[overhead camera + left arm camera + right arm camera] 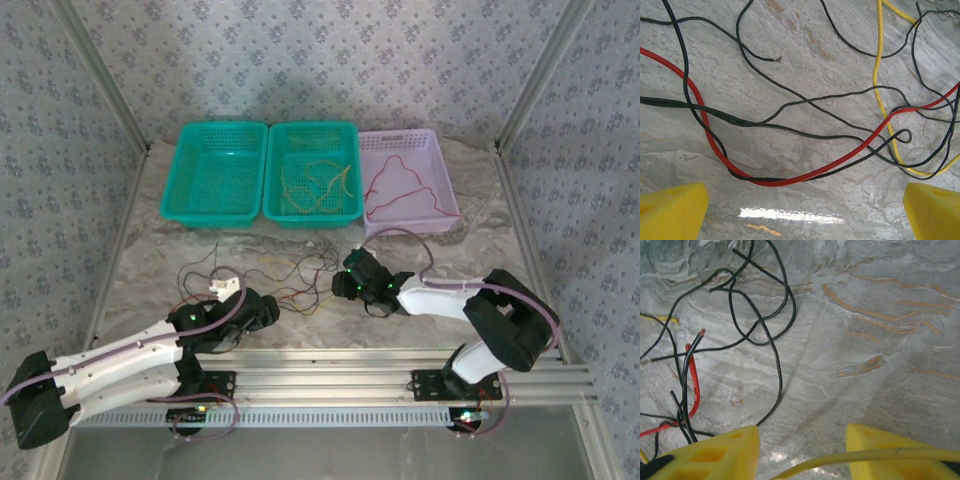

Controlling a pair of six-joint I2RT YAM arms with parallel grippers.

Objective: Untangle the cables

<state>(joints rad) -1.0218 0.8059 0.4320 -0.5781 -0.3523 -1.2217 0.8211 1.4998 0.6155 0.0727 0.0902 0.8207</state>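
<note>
The cables lie as a loose tangle (290,282) of thin red, black and yellow wires on the marble table between my two grippers. In the left wrist view a red cable (805,175) sags in a long curve among several black cables (790,105), with a yellow cable (876,75) at the right. My left gripper (802,215) (228,290) hovers wide open over them, holding nothing. My right gripper (802,455) (345,282) has its jaws apart. A yellow cable (860,460) runs across between its fingers, close to the camera. Black cables (765,335) and a red cable (694,385) lie to its left.
Three baskets stand in a row at the back. The left green basket (180,185) looks empty, the middle green basket (275,175) holds yellow wires, and the pink basket (440,165) holds a red wire. Patterned walls close in both sides. An aluminium rail (400,375) runs along the near edge.
</note>
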